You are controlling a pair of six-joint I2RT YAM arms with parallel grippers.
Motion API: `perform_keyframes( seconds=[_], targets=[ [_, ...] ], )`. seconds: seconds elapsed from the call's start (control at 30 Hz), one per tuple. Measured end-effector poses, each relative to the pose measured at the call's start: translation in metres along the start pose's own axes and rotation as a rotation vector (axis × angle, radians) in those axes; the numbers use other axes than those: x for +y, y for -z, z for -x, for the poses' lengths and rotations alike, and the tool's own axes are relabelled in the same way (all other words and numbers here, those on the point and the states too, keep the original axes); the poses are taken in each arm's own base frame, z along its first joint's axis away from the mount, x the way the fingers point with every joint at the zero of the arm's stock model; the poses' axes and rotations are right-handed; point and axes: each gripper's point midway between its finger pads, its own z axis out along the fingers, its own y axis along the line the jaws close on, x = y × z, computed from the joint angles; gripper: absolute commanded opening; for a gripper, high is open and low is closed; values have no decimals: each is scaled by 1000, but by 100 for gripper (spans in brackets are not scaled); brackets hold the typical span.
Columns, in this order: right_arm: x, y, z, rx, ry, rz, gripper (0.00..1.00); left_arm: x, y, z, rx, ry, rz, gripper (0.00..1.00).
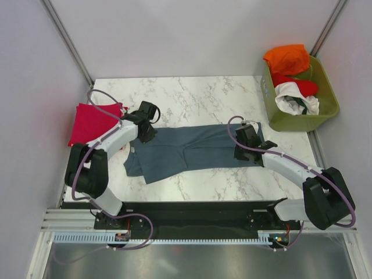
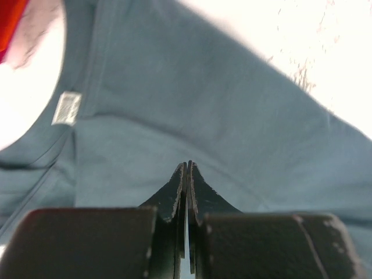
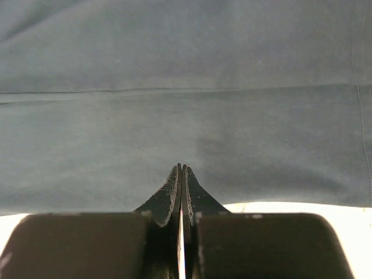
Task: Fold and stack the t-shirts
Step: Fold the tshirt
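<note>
A slate blue-grey t-shirt lies partly folded lengthwise across the middle of the marble table, collar end at the left. A crimson t-shirt, folded to a rectangle, lies at the table's left edge. My left gripper is shut and empty over the shirt's collar end; its view shows the collar and white label just beyond the shut gripper. My right gripper is shut and empty over the shirt's hem end; in its view the shut tips hover over blue-grey cloth near its edge.
An olive-green plastic basket stands on the table's back right corner, holding orange, red and white shirts. Grey walls enclose the table on the left, back and right.
</note>
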Motion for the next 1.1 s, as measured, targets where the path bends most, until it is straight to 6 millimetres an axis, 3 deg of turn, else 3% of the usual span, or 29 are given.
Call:
perform_keyframes(
  seconds=[0.27,0.5,0.7,0.87,0.97,1.1],
  targets=[
    [-6,-18,-5,-9,-21,-36,0,-26,-50,7,74,19,35,2],
    [-6,-32,-19,39,-42,-51,0,-46,-82,5,142,9,38,2],
    [8,-26,-31,59,-54,0,0,-89,-104,30,160,-45,-12,2],
    [70,-5,-78,125,26,145,0,-136,-126,56,167,-95,-96,2],
    [118,4,-104,160,88,231,0,-182,-138,70,179,-99,-232,2],
    [188,8,-122,186,155,352,0,-219,-143,69,212,-75,-378,2]
  ],
)
